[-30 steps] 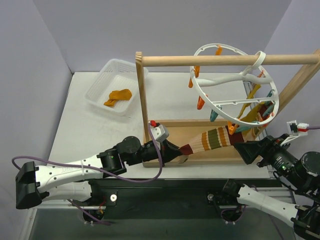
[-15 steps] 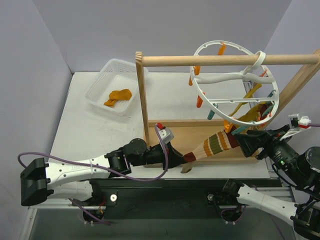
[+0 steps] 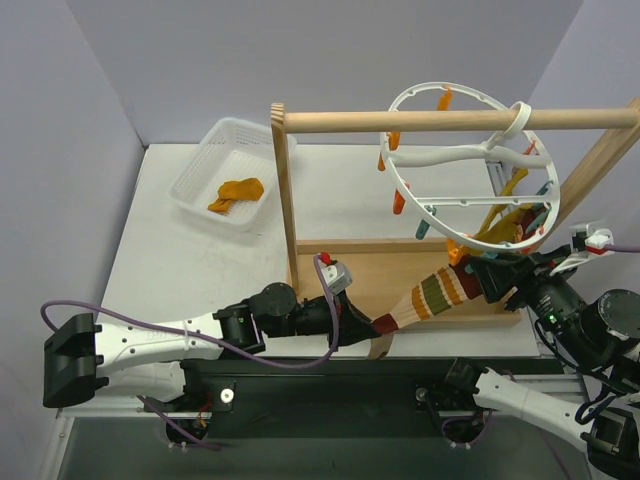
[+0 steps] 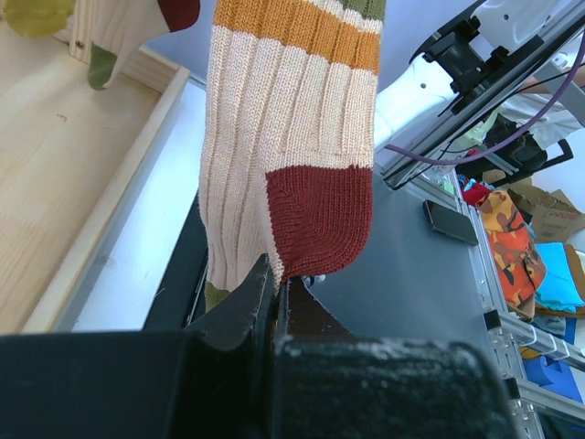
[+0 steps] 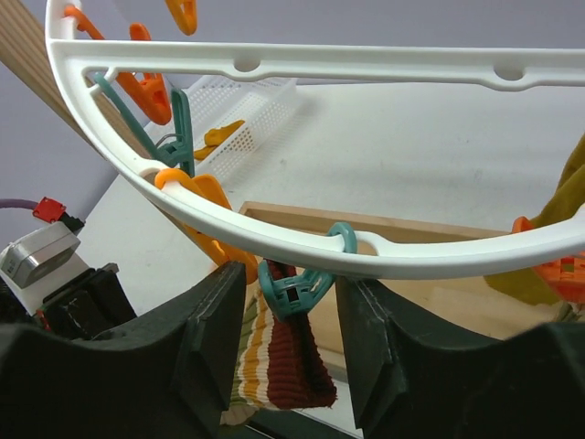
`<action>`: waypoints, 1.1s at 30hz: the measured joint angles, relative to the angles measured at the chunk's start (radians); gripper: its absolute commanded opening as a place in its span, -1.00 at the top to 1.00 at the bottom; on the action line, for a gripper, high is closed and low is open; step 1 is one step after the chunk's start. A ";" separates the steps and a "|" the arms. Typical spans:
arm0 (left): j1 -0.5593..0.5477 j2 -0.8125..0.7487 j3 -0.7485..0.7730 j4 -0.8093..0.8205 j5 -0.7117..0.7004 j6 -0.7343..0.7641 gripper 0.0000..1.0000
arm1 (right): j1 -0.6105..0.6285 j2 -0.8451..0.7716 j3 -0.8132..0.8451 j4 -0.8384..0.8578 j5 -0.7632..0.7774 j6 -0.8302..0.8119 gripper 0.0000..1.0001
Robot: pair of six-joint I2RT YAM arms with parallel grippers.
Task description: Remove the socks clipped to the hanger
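Observation:
The white ring hanger (image 3: 470, 165) hangs by its hook on a wooden rod. A striped sock (image 3: 432, 293) hangs from a teal clip (image 5: 302, 279) on the ring's near rim and stretches down-left. My left gripper (image 3: 372, 327) is shut on the striped sock's dark red heel. My right gripper (image 3: 497, 280) is open, its fingers (image 5: 215, 320) either side of the teal clip, not squeezing it. The sock's dark red cuff (image 5: 288, 366) hangs below the clip. Mustard socks (image 3: 505, 225) hang on the ring's right side.
A white mesh basket (image 3: 200, 180) at back left holds one mustard sock (image 3: 235, 192). The wooden rack's upright (image 3: 287, 210) and base tray (image 3: 360, 262) stand under the ring. Orange and teal clips (image 3: 402, 203) dangle along the ring's rim.
My left gripper has pulled the sock's heel toward the near right, off the wooden base. My right gripper has moved up and in around the teal clip. The sock now slopes more steeply.

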 measured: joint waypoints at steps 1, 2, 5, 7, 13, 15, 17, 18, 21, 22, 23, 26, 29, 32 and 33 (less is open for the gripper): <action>0.000 0.000 0.000 0.000 0.000 -0.003 1.00 | 0.000 -0.002 -0.005 0.002 0.008 -0.001 0.23; 0.000 0.000 0.000 0.000 0.000 -0.006 1.00 | 0.000 -0.005 -0.009 0.003 0.014 -0.002 0.25; 0.000 0.000 0.000 0.002 0.001 -0.010 1.00 | 0.000 -0.007 -0.018 0.005 0.028 -0.005 0.45; 0.000 0.000 0.000 0.002 0.003 -0.011 1.00 | 0.000 -0.007 -0.021 0.006 0.035 -0.006 0.74; 0.000 -0.009 -0.007 0.003 0.003 -0.013 1.00 | 0.000 -0.007 -0.036 0.021 0.053 -0.004 1.00; 0.000 -0.019 -0.023 0.000 -0.001 -0.016 1.00 | 0.000 -0.007 -0.045 0.023 0.059 0.000 1.00; 0.000 -0.027 -0.037 -0.006 -0.009 -0.022 1.00 | 0.000 -0.007 -0.053 0.025 0.063 0.002 1.00; 0.000 -0.032 -0.045 -0.013 -0.017 -0.025 1.00 | 0.000 -0.007 -0.056 0.027 0.063 0.004 1.00; 0.001 -0.056 -0.064 -0.073 -0.057 -0.038 1.00 | 0.000 -0.008 -0.063 0.032 0.063 0.010 1.00; 0.004 -0.068 -0.067 -0.102 -0.074 -0.042 1.00 | 0.000 -0.008 -0.066 0.034 0.063 0.013 1.00; 0.008 -0.081 -0.070 -0.134 -0.089 -0.047 1.00 | 0.000 -0.010 -0.069 0.037 0.063 0.019 1.00; 0.043 -0.151 -0.086 -0.251 -0.143 -0.080 1.00 | 0.000 -0.018 -0.080 0.040 0.063 0.028 1.00; 0.118 -0.257 -0.117 -0.377 -0.199 -0.118 1.00 | 0.000 -0.027 -0.087 0.043 0.063 0.034 1.00; 0.268 -0.426 -0.166 -0.519 -0.251 -0.156 1.00 | 0.000 -0.034 -0.087 0.044 0.062 0.037 1.00; 0.323 -0.478 -0.173 -0.562 -0.264 -0.164 1.00 | 0.000 -0.035 -0.087 0.044 0.062 0.039 1.00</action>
